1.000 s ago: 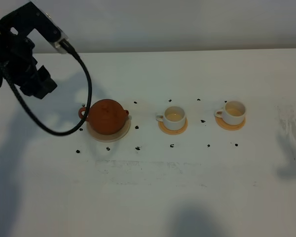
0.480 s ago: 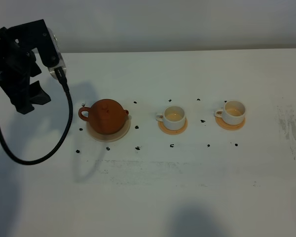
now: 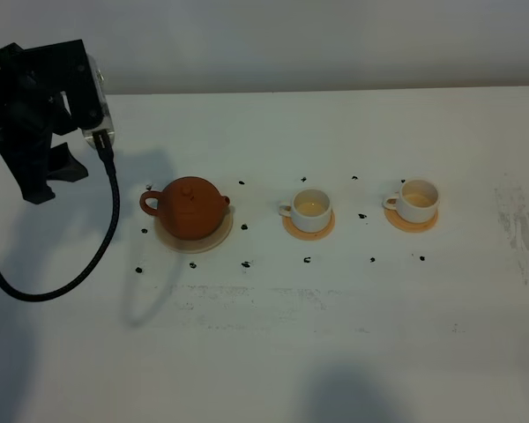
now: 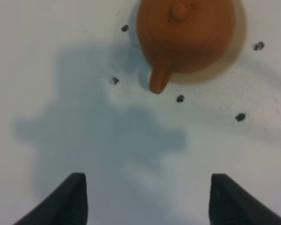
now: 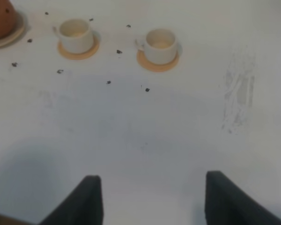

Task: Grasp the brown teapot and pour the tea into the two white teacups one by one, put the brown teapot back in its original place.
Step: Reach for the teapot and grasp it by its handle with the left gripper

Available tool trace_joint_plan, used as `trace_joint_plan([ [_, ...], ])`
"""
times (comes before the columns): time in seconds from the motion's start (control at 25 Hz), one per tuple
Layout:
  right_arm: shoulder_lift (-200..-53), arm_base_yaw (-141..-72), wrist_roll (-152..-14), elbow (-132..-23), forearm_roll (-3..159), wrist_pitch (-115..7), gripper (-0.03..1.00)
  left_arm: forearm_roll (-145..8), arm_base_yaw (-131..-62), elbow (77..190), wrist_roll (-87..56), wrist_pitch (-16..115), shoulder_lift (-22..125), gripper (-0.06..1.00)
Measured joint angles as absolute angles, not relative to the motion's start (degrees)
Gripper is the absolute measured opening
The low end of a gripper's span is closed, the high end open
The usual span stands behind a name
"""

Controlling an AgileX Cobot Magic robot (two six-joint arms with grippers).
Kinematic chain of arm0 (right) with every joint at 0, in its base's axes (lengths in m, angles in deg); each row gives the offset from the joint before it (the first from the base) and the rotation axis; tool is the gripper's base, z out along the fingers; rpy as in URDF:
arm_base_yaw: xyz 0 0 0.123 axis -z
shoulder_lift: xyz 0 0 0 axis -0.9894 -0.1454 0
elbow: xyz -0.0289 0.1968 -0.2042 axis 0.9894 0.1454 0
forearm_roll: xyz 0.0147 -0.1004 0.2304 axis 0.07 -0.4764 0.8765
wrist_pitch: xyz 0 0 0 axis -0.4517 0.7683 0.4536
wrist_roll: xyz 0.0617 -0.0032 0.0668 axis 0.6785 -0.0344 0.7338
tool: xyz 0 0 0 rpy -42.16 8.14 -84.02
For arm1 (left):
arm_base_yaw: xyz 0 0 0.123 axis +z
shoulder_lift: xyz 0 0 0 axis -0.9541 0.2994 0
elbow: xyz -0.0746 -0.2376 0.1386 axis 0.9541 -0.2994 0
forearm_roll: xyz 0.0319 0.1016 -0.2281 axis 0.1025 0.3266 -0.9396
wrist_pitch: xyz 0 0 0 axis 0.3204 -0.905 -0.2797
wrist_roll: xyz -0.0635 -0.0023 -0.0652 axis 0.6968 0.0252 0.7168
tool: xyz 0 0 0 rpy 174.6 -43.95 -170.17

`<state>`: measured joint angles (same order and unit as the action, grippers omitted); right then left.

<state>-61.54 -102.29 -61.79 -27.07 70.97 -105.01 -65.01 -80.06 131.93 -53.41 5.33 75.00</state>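
The brown teapot (image 3: 190, 208) stands upright with its lid on, on the beige saucer (image 3: 197, 241), left of centre. Two white teacups (image 3: 310, 205) (image 3: 418, 199) sit on orange-tan coasters to its right, each holding pale liquid. My left arm (image 3: 44, 106) hangs above the table's far left, away from the teapot. In the left wrist view the left gripper (image 4: 147, 201) is open and empty, with the teapot (image 4: 185, 33) well ahead, its handle towards the gripper. The right gripper (image 5: 152, 201) is open and empty, far from the cups (image 5: 75, 33) (image 5: 160, 43).
Small black specks (image 3: 244, 263) lie scattered around the saucer and coasters. A black cable (image 3: 62, 286) loops down from the left arm over the table. Grey scuff marks (image 3: 520, 233) show at the table's right. The right arm is out of the exterior view.
My left arm has drawn back to the left and away from the teapot, and its cable has swung left with it. Teapot and cups have not moved.
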Motion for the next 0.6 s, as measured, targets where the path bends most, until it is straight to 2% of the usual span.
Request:
trace_joint_plan([
  [0.24,-54.97,-102.29,-62.08,-26.39,71.06,-106.91,0.49,-66.8,-80.06,131.93,-57.26,8.16,75.63,0.53],
  [0.6,-53.2,-102.29,-62.99,-25.55,70.81,-106.85,0.41,-67.66,-80.06,131.93,-60.27,9.87,80.76,0.53],
])
